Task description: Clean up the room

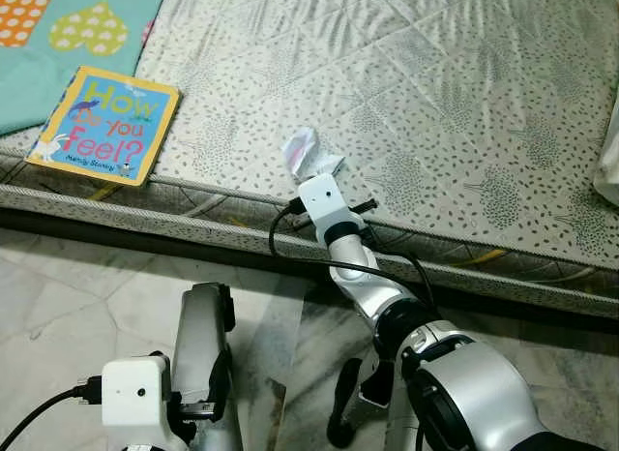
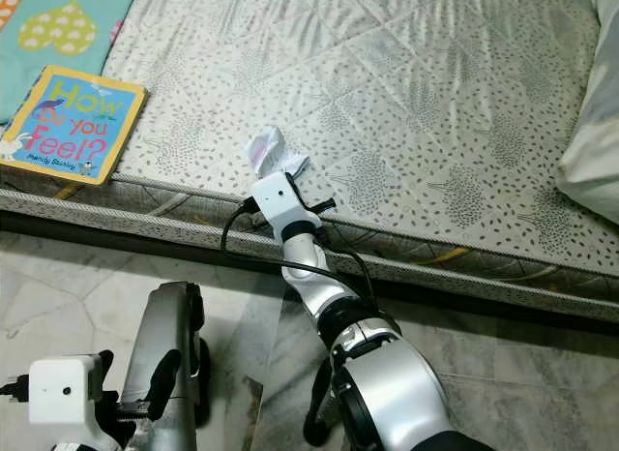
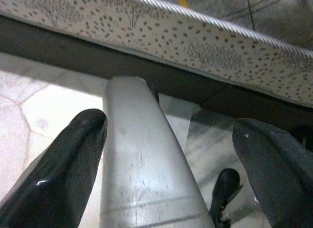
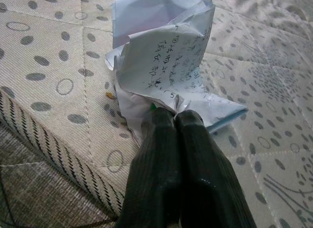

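While its two black fingers press tight together, the right end effector (image 4: 176,121) pinches a crumpled, handwritten paper (image 4: 166,57) on the quilted, speckled mattress (image 1: 435,103). The left end effector (image 3: 171,159) hangs spread wide over marble floor (image 1: 77,286).

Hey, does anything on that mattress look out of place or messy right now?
Yes. A crumpled paper with handwriting sits near the mattress edge; the right end effector is shut on it. A children's book also lies askew at the edge, one corner overhanging. The left end effector hangs open over the floor.

Left pincer (image 3: 168,164) (fingers apart) near mattress (image 3: 205,47)
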Controlling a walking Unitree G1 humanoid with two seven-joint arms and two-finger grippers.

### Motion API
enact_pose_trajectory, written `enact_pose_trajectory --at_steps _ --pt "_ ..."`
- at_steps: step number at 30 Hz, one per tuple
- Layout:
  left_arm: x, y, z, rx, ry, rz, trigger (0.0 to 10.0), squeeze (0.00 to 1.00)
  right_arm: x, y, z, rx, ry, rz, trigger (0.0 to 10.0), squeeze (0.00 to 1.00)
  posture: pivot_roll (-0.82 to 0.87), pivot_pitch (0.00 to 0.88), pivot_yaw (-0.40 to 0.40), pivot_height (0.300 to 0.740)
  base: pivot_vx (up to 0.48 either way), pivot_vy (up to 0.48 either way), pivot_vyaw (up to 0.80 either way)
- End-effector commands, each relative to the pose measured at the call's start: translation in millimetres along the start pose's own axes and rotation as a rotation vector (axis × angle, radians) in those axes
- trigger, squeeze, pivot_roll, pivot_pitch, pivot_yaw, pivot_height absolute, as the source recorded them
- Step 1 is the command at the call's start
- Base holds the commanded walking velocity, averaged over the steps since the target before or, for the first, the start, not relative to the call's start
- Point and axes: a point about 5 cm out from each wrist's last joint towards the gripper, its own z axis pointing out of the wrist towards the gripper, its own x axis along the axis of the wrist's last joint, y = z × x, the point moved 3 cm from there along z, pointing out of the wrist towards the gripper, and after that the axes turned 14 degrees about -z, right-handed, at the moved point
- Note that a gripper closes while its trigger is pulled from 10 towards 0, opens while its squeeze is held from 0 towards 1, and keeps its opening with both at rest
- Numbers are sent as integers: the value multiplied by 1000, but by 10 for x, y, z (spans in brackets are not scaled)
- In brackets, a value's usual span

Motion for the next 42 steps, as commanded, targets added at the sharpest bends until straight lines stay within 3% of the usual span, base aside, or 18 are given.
enact_pose_trajectory --at_steps 1,8,14,19,22,38,39,40,41,42 --pt "-82 -53 -14 22 -42 -2 10000 0 -113 -62 -45 22 -50 8 0 0 382 446 -110 547 0 0 0" --pt "3 -63 176 8 12 12 10000 0 -253 106 -32 0 -87 62 0 0 331 383 -112 547 0 0 0" --pt "187 -10 479 -32 104 14 10000 0 -453 404 -23 -65 -144 239 0 0 253 296 -101 547 0 0 0" --pt "246 49 711 -90 129 18 10000 0 -577 724 -44 -137 -116 336 0 0 189 231 -79 547 0 0 0" --pt "255 43 804 -113 132 31 10000 0 -644 806 -91 -146 -95 366 0 0 157 194 -67 547 0 0 0" --pt "370 -48 1261 -124 206 88 10000 0 -870 937 -491 -191 -41 455 0 0 28 47 -12 547 0 0 0" --pt "379 -43 1274 -126 210 88 10000 0 -869 949 -505 -193 -39 457 7176 0 26 45 -11 547 0 0 0" --pt "385 -40 1280 -127 212 88 10000 0 -868 956 -512 -195 -38 459 7176 0 26 45 -11 547 0 0 0" --pt "390 -36 1292 -128 214 89 10000 0 -870 964 -517 -199 -40 471 10000 0 20 39 -6 547 0 0 0" --pt "394 -33 1302 -130 216 89 10000 0 -873 973 -525 -205 -44 489 10000 0 19 37 -5 547 0 0 0"
